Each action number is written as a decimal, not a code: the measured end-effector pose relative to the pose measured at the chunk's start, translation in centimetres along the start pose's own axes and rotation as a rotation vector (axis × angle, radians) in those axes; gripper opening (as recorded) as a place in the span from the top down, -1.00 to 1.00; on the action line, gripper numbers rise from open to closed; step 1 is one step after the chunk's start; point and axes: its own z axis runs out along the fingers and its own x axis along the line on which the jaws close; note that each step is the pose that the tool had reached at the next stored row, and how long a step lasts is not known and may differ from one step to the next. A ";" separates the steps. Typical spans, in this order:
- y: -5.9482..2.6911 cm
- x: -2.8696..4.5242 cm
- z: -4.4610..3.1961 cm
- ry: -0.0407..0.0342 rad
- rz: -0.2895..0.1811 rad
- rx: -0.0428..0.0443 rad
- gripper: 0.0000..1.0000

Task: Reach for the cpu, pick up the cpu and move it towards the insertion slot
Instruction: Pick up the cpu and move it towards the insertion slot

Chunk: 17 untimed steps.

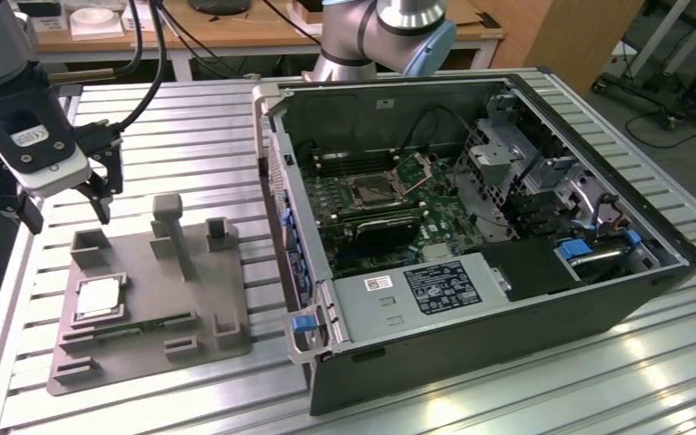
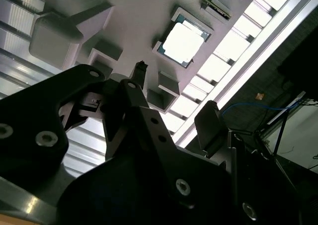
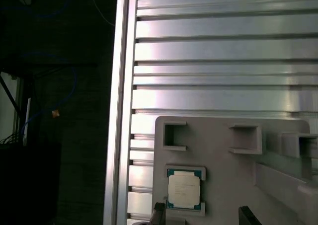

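My gripper (image 1: 70, 207) hangs upper left in the frame, fingers (image 1: 101, 199) wide and empty, clear of the cpu (image 1: 98, 297) lower left; light, stiff, slick-topped, I judge: grip opposite edges.

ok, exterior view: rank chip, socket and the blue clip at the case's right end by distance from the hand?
1. Chip: on the grey holder, closest to the open hand, exterior view's left.
2. Socket: on the board inside the case, mid-view.
3. Blue clip: case's far end, exterior view's right.
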 end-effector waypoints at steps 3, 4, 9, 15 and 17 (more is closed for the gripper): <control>0.00 0.00 0.00 0.0001 0.000 0.0000 -0.33; 0.00 0.00 0.00 0.0000 0.000 0.0000 -0.33; 0.00 0.41 0.10 -0.0002 0.000 -0.0001 -0.33; 0.01 1.10 0.29 0.0000 0.000 0.0000 -0.33; 0.01 1.29 0.39 0.0000 0.000 0.0000 -0.33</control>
